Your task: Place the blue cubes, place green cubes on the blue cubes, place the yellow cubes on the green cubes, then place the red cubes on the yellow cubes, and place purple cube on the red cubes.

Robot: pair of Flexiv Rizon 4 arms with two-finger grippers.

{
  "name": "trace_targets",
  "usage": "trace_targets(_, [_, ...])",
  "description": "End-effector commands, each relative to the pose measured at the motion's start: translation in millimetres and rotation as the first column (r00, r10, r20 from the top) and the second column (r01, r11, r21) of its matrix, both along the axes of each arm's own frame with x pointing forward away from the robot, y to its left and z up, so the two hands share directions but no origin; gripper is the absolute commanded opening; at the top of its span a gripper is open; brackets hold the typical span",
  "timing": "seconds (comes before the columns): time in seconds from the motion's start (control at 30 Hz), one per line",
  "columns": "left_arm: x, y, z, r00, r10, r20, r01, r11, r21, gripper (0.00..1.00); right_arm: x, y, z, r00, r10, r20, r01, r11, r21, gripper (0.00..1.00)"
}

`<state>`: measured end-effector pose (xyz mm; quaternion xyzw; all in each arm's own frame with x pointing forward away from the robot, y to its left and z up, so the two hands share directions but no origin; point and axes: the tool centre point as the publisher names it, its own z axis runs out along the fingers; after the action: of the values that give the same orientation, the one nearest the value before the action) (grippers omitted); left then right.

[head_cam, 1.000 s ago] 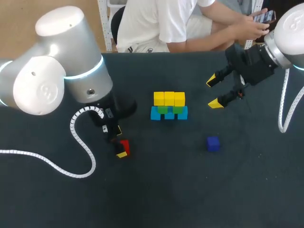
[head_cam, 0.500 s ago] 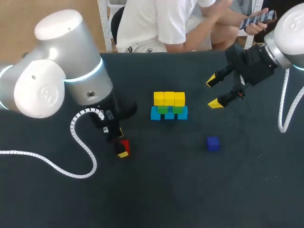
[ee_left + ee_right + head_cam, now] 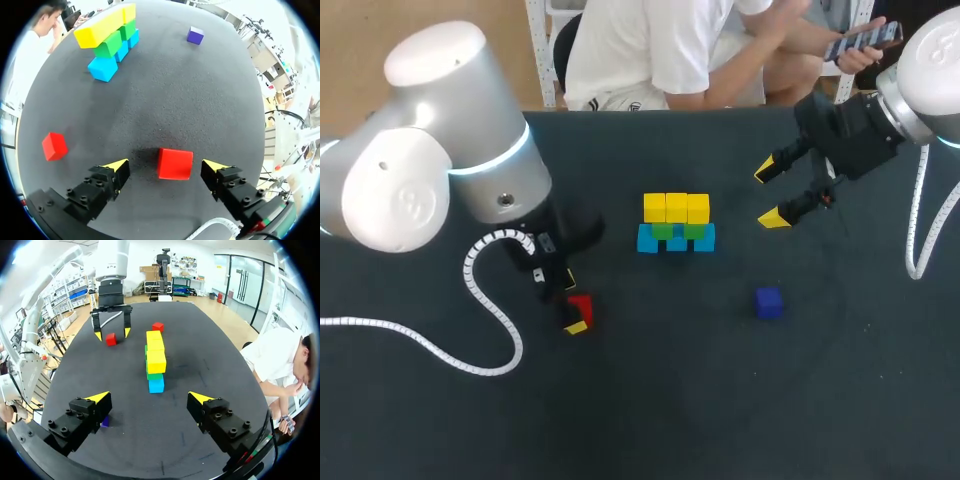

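At the table's middle stands a stack: a row of blue cubes (image 3: 676,241), green cubes (image 3: 675,230) on them and yellow cubes (image 3: 676,207) on top. My left gripper (image 3: 572,303) is down at the table, open around a red cube (image 3: 175,163), with a gap on each side of it. A second red cube (image 3: 54,146) lies beside that gripper; the head view hides it behind my left arm. The purple cube (image 3: 769,302) lies alone, right of the stack. My right gripper (image 3: 769,194) hangs open and empty above the far right of the table.
The black table (image 3: 740,400) is bare apart from the cubes. My left arm's white cable (image 3: 470,290) loops over its left part.
My left gripper has begun to close, and the red cube still lies between its fingers. The right arm has not moved.
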<state>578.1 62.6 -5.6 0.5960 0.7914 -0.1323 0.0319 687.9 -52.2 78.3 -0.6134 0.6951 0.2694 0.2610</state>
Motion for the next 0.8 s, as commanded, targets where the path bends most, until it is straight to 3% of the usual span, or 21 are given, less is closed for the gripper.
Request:
trace_targets(0.03, [1.8,0.2,-3.8,1.000,-0.003,0.000,0.003,1.000,-0.012,0.89,-0.5,-0.2,-0.1,1.000,0.000,0.002,0.000,1.000,0.001,1.00])
trace_targets(0.17, [4.6,-0.6,-4.3,1.000,-0.009,0.004,0.009,1.000,-0.018,0.77,-0.5,-0.2,-0.1,1.000,0.000,0.002,0.000,1.000,0.001,1.00])
trace_targets(0.23, [5.3,-0.7,-3.9,1.000,-0.011,0.006,0.012,1.000,-0.018,0.51,-0.5,-0.2,-0.1,1.000,0.000,0.002,0.000,1.000,0.001,1.00])
trace_targets(0.3, [5.5,-0.6,-3.9,1.000,-0.014,0.007,0.014,1.000,-0.019,0.38,-0.5,-0.2,-0.1,1.000,0.000,0.002,0.000,1.000,0.001,1.00])
trace_targets(0.33, [5.7,-0.6,-3.9,1.000,-0.015,0.007,0.016,1.000,-0.020,0.15,-0.5,-0.2,-0.1,1.000,0.000,0.002,0.000,1.000,0.001,1.00])
trace_targets(0.37, [5.8,-0.6,-3.8,1.000,-0.017,0.006,0.017,1.000,-0.021,0.00,-0.5,-0.2,-0.1,1.000,0.000,0.002,0.000,1.000,0.001,1.00])
trace_targets(0.57, [7.5,-2.3,0.9,1.000,-0.021,0.006,0.021,1.000,-0.021,0.00,-0.5,-0.2,-0.1,1.000,0.000,0.002,0.000,1.000,0.001,1.00])
trace_targets(0.8, [17.1,-10.0,24.6,0.999,-0.026,0.020,0.026,1.000,-0.001,0.00,-0.5,-0.2,-0.1,1.000,0.000,0.002,0.000,1.000,0.001,1.00])
